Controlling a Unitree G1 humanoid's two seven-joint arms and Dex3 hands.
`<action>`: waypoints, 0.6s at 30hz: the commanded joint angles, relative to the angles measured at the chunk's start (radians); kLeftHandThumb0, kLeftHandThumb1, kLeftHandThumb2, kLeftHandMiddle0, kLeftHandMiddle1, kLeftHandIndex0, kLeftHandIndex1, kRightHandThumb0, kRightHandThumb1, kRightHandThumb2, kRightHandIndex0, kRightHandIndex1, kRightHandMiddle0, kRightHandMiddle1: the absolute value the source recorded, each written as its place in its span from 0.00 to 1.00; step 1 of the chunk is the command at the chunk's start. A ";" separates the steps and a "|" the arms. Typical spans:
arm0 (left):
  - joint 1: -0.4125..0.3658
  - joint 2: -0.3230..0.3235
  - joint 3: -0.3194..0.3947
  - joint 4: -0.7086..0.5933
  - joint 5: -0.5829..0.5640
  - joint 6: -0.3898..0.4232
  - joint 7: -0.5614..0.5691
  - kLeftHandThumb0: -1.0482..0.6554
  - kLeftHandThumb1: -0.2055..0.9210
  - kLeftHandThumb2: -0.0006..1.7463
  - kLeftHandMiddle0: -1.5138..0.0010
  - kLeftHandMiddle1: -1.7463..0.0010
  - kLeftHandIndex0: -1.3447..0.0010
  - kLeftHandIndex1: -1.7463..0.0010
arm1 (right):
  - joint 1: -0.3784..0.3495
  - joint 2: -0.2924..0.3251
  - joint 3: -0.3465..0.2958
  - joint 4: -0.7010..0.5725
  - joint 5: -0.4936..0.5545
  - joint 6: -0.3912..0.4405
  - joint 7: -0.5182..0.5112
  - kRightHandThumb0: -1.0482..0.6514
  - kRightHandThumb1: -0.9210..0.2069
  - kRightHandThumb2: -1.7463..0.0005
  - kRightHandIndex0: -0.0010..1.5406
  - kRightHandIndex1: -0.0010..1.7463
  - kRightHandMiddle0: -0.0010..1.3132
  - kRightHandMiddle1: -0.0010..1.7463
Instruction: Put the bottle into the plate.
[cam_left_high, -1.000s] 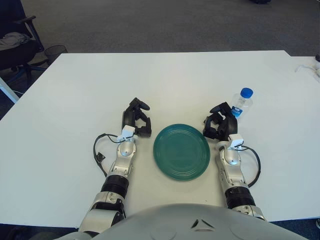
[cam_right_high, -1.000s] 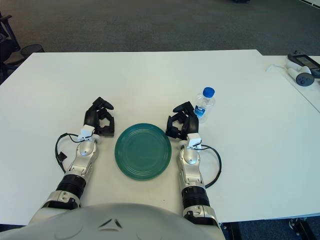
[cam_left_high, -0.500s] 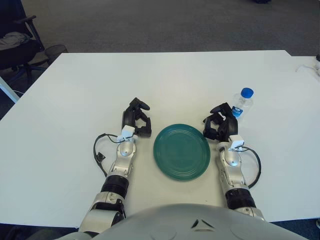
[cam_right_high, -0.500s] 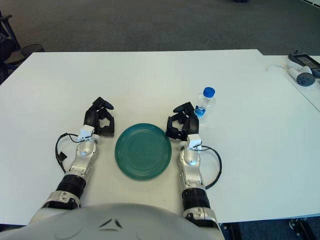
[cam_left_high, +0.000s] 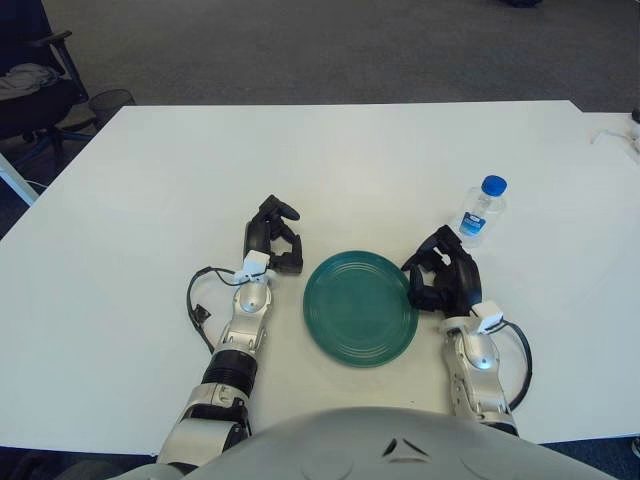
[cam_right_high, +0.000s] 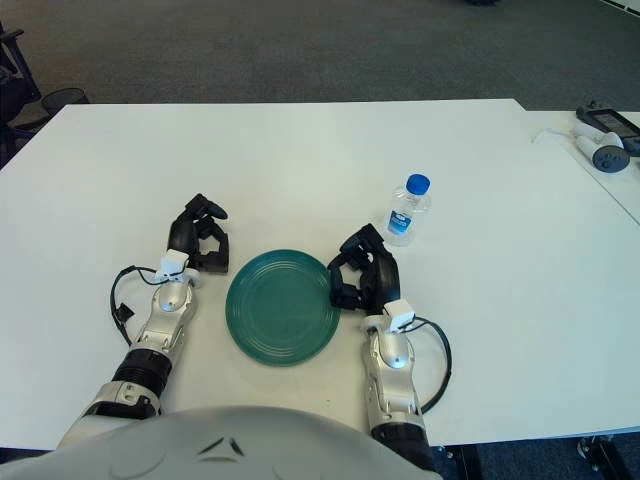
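We see a clear plastic bottle (cam_left_high: 479, 211), a glossy green plate (cam_left_high: 361, 307), and a smooth matt white bench (cam_left_high: 330, 160).

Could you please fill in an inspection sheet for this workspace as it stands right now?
Surface: white table, no spills seen.
Job's things: clear bottle with blue cap, upright on the table, right of and beyond the green plate; the plate holds nothing.
Clutter: white device and dark item on the neighbouring table at far right.
Robot hands: left robot hand rests left of the plate, fingers curled, holding nothing; right robot hand at the plate's right edge, curled, short of the bottle, holding nothing.
Cables: black loop at each wrist.
Surroundings: grey carpet, office chair and wire bin at upper left.
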 joint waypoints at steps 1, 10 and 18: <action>0.061 0.009 -0.004 0.052 0.011 0.018 -0.004 0.62 0.13 1.00 0.41 0.01 0.49 0.00 | 0.129 -0.009 -0.019 0.027 0.041 0.036 0.017 0.61 0.69 0.16 0.49 0.99 0.44 0.92; 0.062 0.009 -0.002 0.053 0.010 0.009 -0.001 0.61 0.13 1.00 0.42 0.00 0.49 0.00 | 0.194 -0.003 -0.043 -0.021 0.026 0.045 -0.016 0.61 0.68 0.18 0.48 1.00 0.50 0.85; 0.052 0.012 0.002 0.070 0.003 -0.008 -0.008 0.62 0.13 1.00 0.42 0.00 0.49 0.00 | 0.194 0.015 -0.054 -0.006 -0.019 0.023 -0.084 0.61 0.68 0.17 0.47 1.00 0.47 0.89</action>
